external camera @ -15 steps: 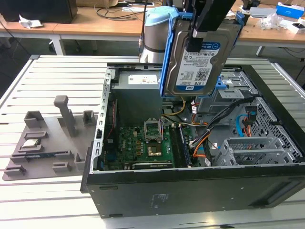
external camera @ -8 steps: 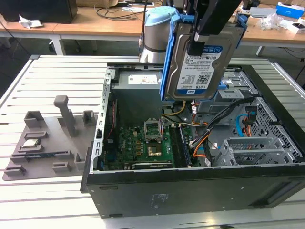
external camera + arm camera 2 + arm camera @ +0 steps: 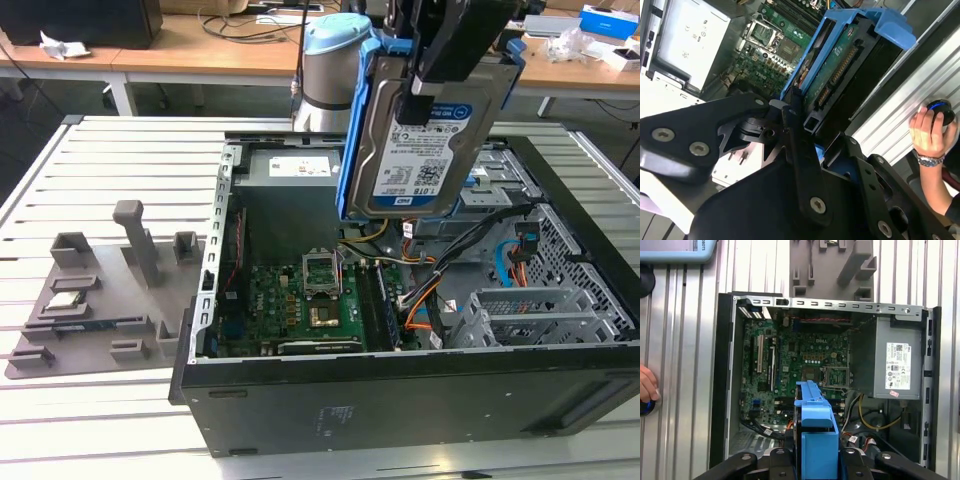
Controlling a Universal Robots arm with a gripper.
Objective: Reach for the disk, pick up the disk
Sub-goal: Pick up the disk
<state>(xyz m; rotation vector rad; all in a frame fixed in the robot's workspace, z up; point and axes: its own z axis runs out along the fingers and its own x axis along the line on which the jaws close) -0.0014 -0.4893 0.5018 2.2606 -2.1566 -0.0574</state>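
Observation:
The disk (image 3: 425, 140) hangs upright in the air above the open computer case, its silver face and white-and-blue label turned toward the exterior view, with a blue bracket along its edges. My gripper (image 3: 420, 95) comes down from above and is shut on the disk, one black finger lying across the label side. In the second wrist view the disk (image 3: 840, 65) is seen edge-on, green circuit board showing, clamped between the black fingers (image 3: 795, 130). In the first wrist view the blue bracket (image 3: 815, 430) stands out from the gripper (image 3: 815, 465) over the case.
Below the disk the open computer case (image 3: 400, 400) holds a motherboard (image 3: 300, 300), a grey power supply (image 3: 895, 365), cables and drive cages (image 3: 540, 310). A grey fixture tray (image 3: 100, 290) lies at the exterior view's left. A person's hand (image 3: 927, 132) rests on a knob beside the case.

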